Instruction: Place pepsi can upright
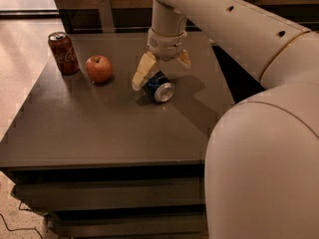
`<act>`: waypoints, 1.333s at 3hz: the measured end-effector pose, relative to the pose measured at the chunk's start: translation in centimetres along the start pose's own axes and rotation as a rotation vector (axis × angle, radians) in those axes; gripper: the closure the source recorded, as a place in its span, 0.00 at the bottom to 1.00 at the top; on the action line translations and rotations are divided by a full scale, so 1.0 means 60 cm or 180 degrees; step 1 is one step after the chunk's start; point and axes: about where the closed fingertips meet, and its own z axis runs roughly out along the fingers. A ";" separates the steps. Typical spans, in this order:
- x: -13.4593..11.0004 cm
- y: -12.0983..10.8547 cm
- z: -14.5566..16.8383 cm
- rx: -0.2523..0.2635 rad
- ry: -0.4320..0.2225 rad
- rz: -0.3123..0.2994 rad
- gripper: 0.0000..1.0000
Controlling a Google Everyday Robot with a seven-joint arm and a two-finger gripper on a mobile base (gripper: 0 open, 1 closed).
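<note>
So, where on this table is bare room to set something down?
The wide front of the table, between the things and its front edge, is bare. The back is crowded: red cola can, apple, then the lying pepsi can with the gripper open over it.

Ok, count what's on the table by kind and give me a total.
Cans: 2 (red cola can upright, pepsi can on its side)
Apples: 1 (the apple)
Total: 3 on the table
The gripper sits open over the pepsi can.
</note>
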 end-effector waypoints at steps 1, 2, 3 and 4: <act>-0.006 0.000 0.006 -0.0006 -0.0029 -0.0004 0.12; -0.014 0.000 0.010 -0.0006 -0.0066 -0.0007 0.36; -0.021 0.001 0.015 -0.0007 -0.0104 -0.0012 0.67; -0.025 0.001 0.018 -0.0008 -0.0119 -0.0015 0.88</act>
